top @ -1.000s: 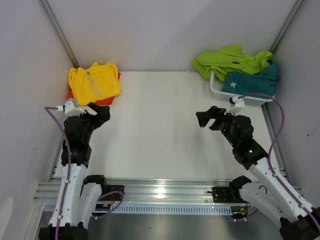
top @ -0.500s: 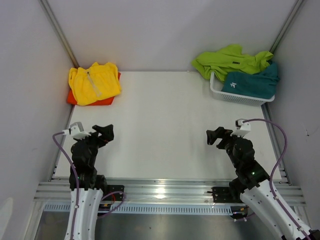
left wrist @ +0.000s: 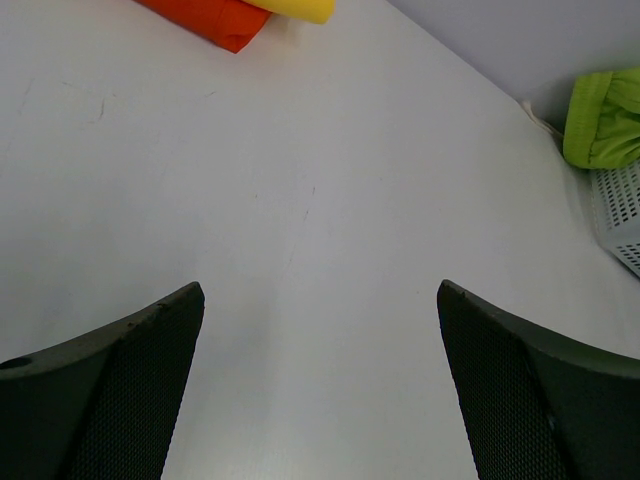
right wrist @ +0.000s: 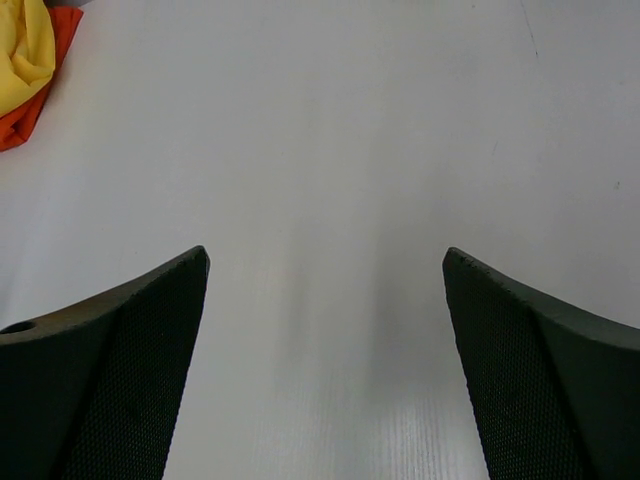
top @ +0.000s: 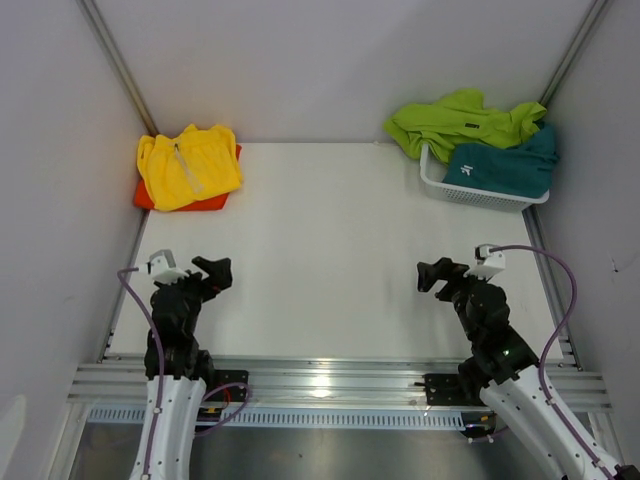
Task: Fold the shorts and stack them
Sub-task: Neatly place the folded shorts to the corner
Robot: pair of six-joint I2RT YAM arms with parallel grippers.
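Both arms have backed off since a second ago. The left tool (top: 212, 272) was up by the folded pile and the right tool (top: 435, 275) was close to the basket (top: 480, 197). Now both sit low, near their bases at the near edge of the counter (top: 320, 250). Nothing else has shifted.

Both tools are wide open and carrying nothing. Each wrist view shows the two fingers spread apart with only bare counter between them.

As for the shorts, the yellow shorts (top: 188, 165) lie on top of the orange shorts (top: 215, 203) in the far-left corner, so I'd call that two done. The lime green shorts (top: 455, 122) are draped over the basket's far rim, partly spilling out. The teal shorts (top: 500, 165) are bunched inside it, touching the green pair.

Here's what I'd worry about from here:
- The green and teal pairs overlap, so a deep pinch on one could haul the other out too.
- The basket looks light. If the fabric snags on the mesh or rim, pulling could drag or tip the whole thing.
- The yellow pair looks a bit rumpled and isn't square with the orange under it. Dropping a third pair on top might make it slump or slide.
- The pile is jammed into the corner, so the left arm has little room by the wall.
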